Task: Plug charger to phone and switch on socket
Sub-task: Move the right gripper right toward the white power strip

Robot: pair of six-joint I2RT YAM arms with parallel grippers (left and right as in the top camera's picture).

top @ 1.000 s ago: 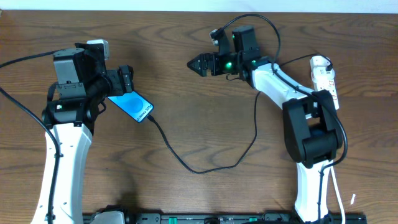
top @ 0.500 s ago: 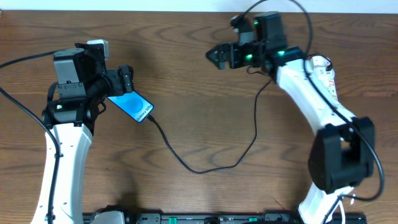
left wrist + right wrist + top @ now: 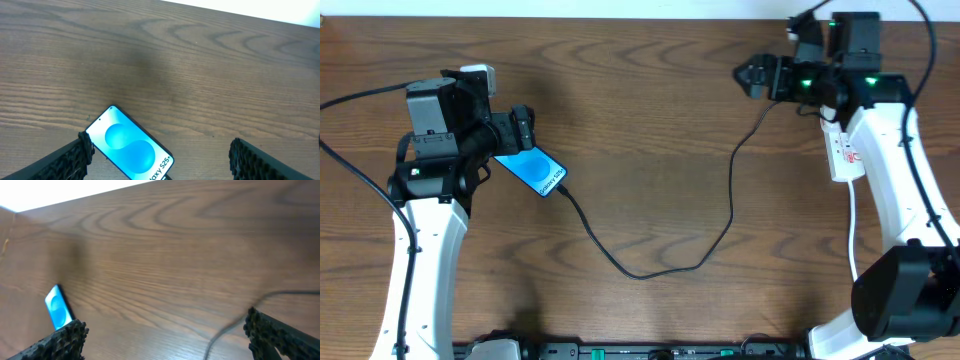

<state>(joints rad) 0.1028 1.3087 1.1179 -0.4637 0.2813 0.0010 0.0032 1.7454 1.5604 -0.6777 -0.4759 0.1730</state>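
The phone (image 3: 533,170) lies flat on the table with its blue screen up, and the thin black charger cable (image 3: 665,268) is plugged into its lower right end. The cable loops across the table and rises toward the right arm. My left gripper (image 3: 523,127) is open well above the phone; in the left wrist view the phone (image 3: 130,150) lies between the open fingers (image 3: 160,159). My right gripper (image 3: 753,76) is open and empty at the back right. The right wrist view shows the phone (image 3: 59,307) far off and the cable (image 3: 235,322). The white socket (image 3: 844,152) lies partly under the right arm.
The wooden table (image 3: 650,140) fills the view. A white cord (image 3: 853,235) runs from the socket toward the front right. The left arm's thick black cable (image 3: 355,180) hangs at the far left.
My right arm has swung to the right, from the table's middle back to the back right near the socket. The left arm, phone and charger have not moved.
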